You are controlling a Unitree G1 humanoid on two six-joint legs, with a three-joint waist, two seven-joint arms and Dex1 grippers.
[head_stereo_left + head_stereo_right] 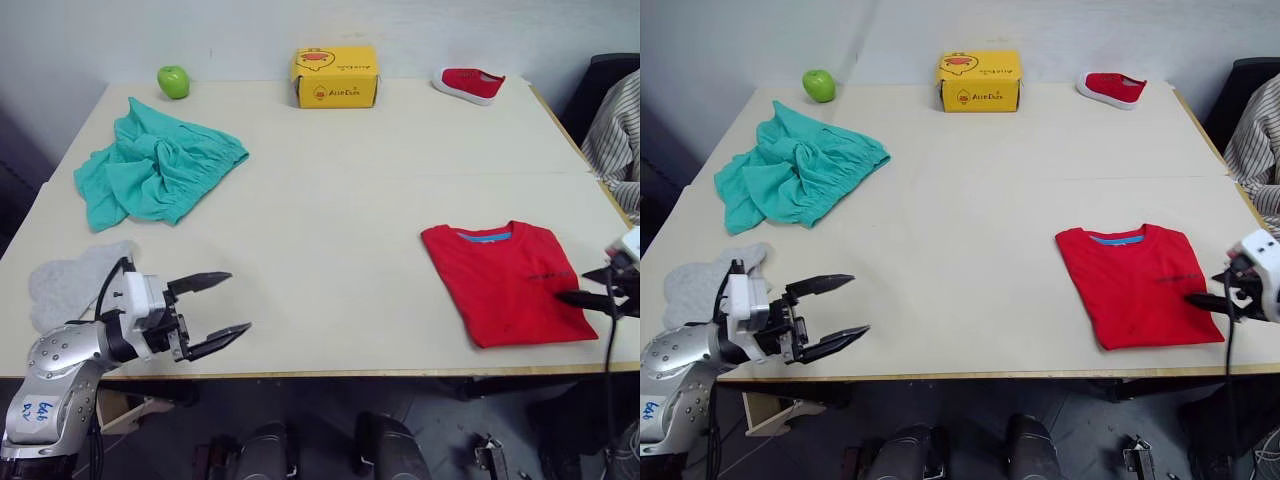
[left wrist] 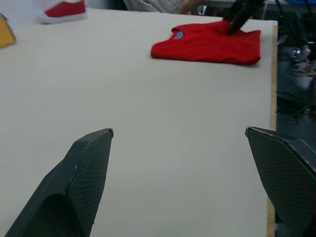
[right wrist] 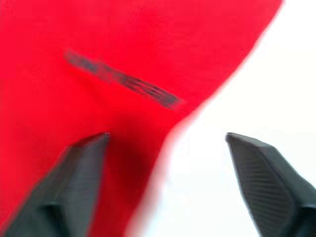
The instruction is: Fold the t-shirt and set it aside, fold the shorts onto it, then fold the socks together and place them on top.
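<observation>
The red t-shirt point(image 1: 505, 280) lies folded flat at the table's front right, blue collar band facing the back. My right gripper point(image 1: 588, 285) is open at the shirt's right edge; in the right wrist view one finger point(image 3: 74, 182) is over the red cloth and the other is over bare table. The teal shorts point(image 1: 155, 165) sit crumpled at the back left. The grey socks point(image 1: 75, 280) lie at the front left edge, just behind my left arm. My left gripper point(image 1: 238, 301) hovers open and empty over the front edge, pointing right across the table.
Along the table's point(image 1: 340, 200) back edge are a green apple point(image 1: 173, 81), a yellow box point(image 1: 335, 76) and a small red shoe point(image 1: 468, 83). A person's striped sleeve point(image 1: 615, 130) shows past the right edge.
</observation>
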